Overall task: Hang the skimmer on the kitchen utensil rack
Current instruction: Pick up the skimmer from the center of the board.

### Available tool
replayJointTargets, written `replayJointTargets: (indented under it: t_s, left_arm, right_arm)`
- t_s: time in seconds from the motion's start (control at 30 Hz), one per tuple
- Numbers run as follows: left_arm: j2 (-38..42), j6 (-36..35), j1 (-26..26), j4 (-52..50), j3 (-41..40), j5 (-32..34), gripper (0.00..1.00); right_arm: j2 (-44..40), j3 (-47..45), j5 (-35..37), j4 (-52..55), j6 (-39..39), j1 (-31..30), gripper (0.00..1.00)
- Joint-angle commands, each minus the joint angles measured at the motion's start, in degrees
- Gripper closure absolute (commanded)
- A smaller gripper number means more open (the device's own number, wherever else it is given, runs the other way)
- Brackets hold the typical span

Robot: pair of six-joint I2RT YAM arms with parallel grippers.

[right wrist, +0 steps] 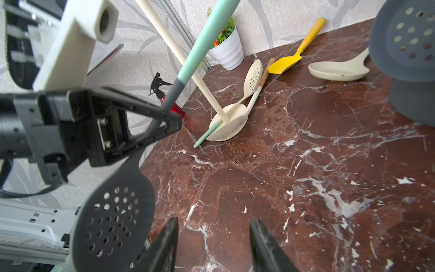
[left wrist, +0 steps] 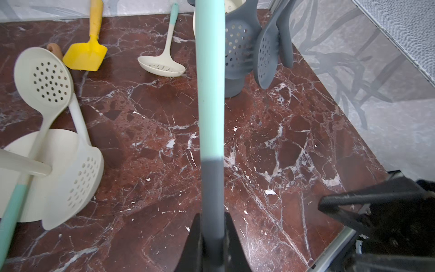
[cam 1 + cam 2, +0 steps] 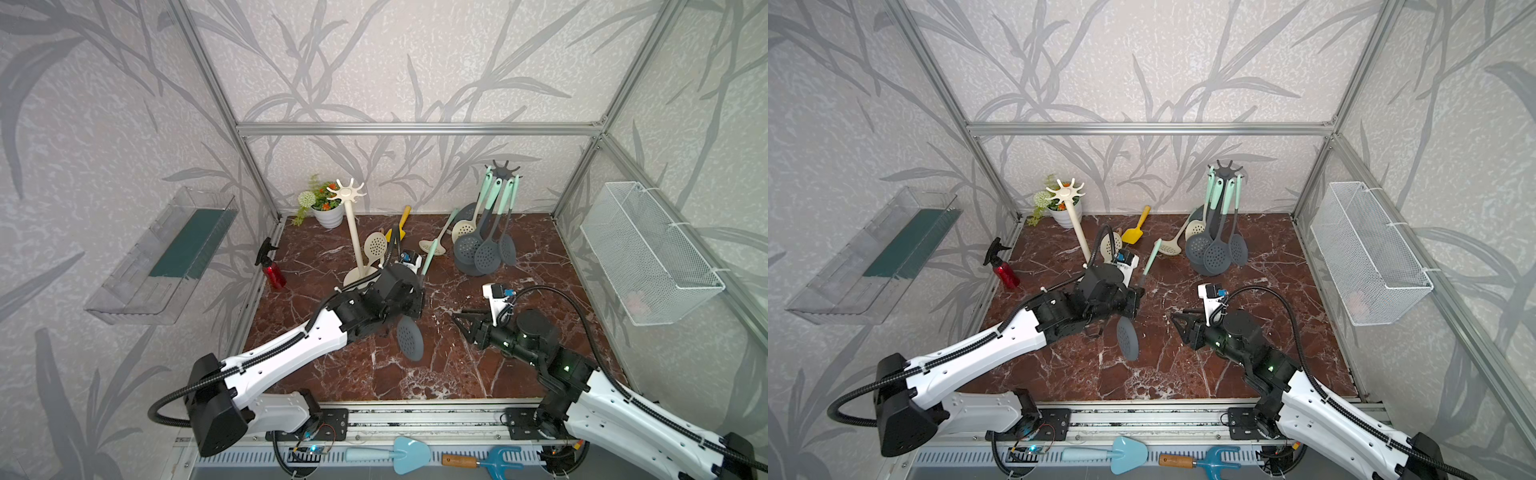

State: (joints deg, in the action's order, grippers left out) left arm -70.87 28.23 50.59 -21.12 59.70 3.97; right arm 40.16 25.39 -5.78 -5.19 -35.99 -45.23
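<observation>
My left gripper [image 2: 213, 235] is shut on the grey shaft of a skimmer [image 2: 209, 94] and holds it off the table, near the middle. Its mint handle [image 3: 430, 257] points up and toward the back, and its grey perforated head [image 3: 409, 337] hangs toward the front; the head [image 1: 113, 223] also shows in the right wrist view. A grey utensil rack [image 3: 503, 168] at the back right carries several grey skimmers. A cream rack [image 3: 353, 232] stands at the back left with bare hooks. My right gripper [image 3: 459, 322] [image 1: 213, 226] is open and empty, just right of the skimmer head.
Cream skimmers [image 3: 375, 245] [image 3: 432, 246] and a yellow spatula [image 3: 401, 226] lie on the marble between the racks. A red spray bottle [image 3: 272, 270] and a flower pot [image 3: 328, 212] stand at the left. A wire basket [image 3: 648, 253] hangs on the right wall.
</observation>
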Motion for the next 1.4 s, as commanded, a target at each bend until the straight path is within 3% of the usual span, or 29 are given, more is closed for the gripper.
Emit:
replayJointTargets:
  t_s: [0.0, 0.2, 0.67, 0.93, 1.1, 1.23, 1.37]
  left_arm:
    - [3.25, 1.67, 0.21, 7.83, -4.32, -3.67, 1.0]
    - [6.6, -0.05, 0.39, 10.28, -8.82, -6.51, 1.0]
    - [14.67, -3.07, 0.83, 11.47, -14.79, -10.53, 1.0]
    - [16.53, -3.49, 0.95, 11.02, -16.43, -10.94, 1.0]
    - [16.89, -3.93, 0.92, 12.01, -16.85, -10.82, 1.0]
    - [16.75, -4.39, 0.96, 13.69, -17.42, -11.29, 1.0]
    - [17.33, -4.23, 0.92, 14.42, -17.86, -11.22, 1.0]
  right_arm:
    - [1.39, 2.16, -1.23, -6.93, -5.56, -0.29, 0.5]
    - [3.7, 4.73, 0.42, -10.38, -8.87, -0.29, 0.5]
    - [22.09, 10.94, 0.14, -28.38, -17.56, -0.03, 0.49]
    - [29.06, 16.02, 0.48, -30.84, -18.2, -0.03, 0.49]
    - [30.99, 20.37, 1.44, -25.68, -16.53, -0.04, 0.5]
    - [32.76, 21.98, 0.87, -24.81, -16.11, -0.03, 0.54]
    - [33.14, 22.82, 0.34, -24.49, -12.73, 0.06, 0.74]
